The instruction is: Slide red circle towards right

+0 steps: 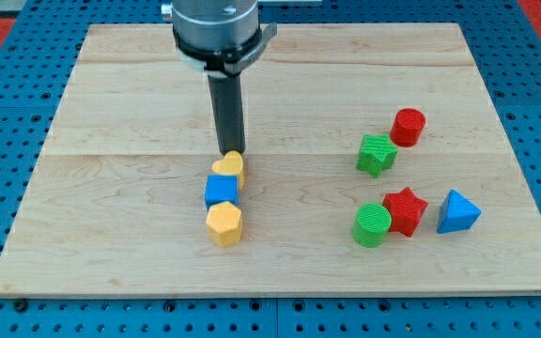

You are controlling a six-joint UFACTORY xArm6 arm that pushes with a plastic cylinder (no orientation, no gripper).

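On the desk [139, 84] we judge the job not yet begun: the red circle [408, 126] sits well off to the view's right of my tip [228, 152] and a little toward the view's top, with nothing pressing on it. We have still to bring the tip across to the circle's left side and push from there.

We carry no claw here, so there is nothing to call apart or together; the rod grips nothing. My tip stands at the top end of a short column of three blocks, touching or just short of the yellow block [228, 167] below it; we cannot tell which. Under that come the blue cube [221, 191] and the yellow hexagon [224, 223].

Far to the tip's right lie the blue triangle [457, 212], the red star [405, 209], the green star [376, 154] just beside the circle, and the green circle [372, 224].
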